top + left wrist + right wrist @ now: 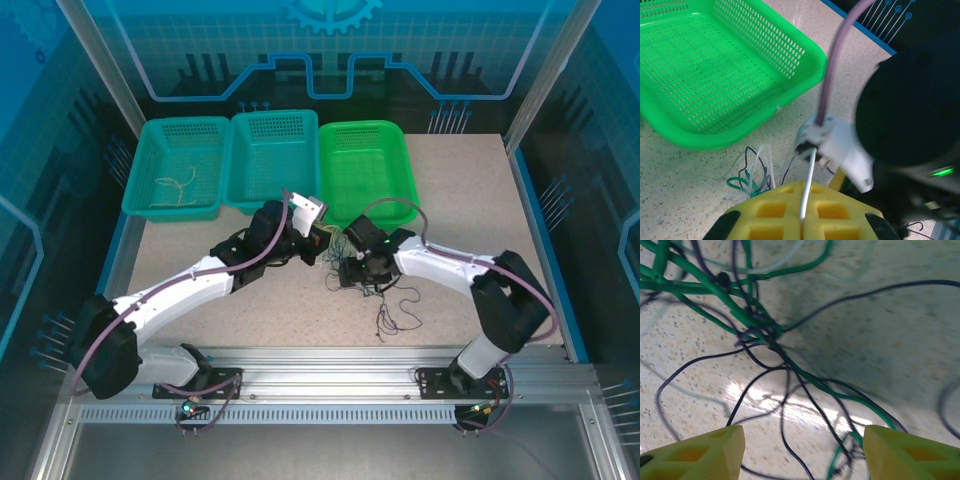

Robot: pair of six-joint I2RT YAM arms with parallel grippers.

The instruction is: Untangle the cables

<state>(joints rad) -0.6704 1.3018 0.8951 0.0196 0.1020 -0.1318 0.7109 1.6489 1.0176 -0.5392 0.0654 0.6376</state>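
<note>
Pinching a cream-white strand (809,180) between its yellow fingers, the left gripper (802,220) is fully closed at the bottom centre of its wrist view; the strand runs taut from the jaws up toward mid-frame, which reads as a pull meant to draw that one wire out of the clump; where its far end goes I cannot tell, since the right arm's wrist (840,145) blocks it. The cables (752,177), green, dark and pale loops, lie on the table just left of the strand, below the bright green basket (805,55) in the upper left.

The right gripper (804,440) hangs low over the same clump with its jaws spread wide, one finger in each bottom corner of its wrist view; it has hold of nothing; green and purplish-black wires cross the speckled table (900,340) between and beyond the fingers, knotted toward the upper left; that stance looks like readiness to close on the knot and anchor it against the other arm's pull.

From above, both arms meet at the clump in mid-frame; dark strands trail out of it to the lower right; the teal basket (180,122) at upper left holds a pale wire (178,185), so the baskets are probably where freed wires go.
</note>
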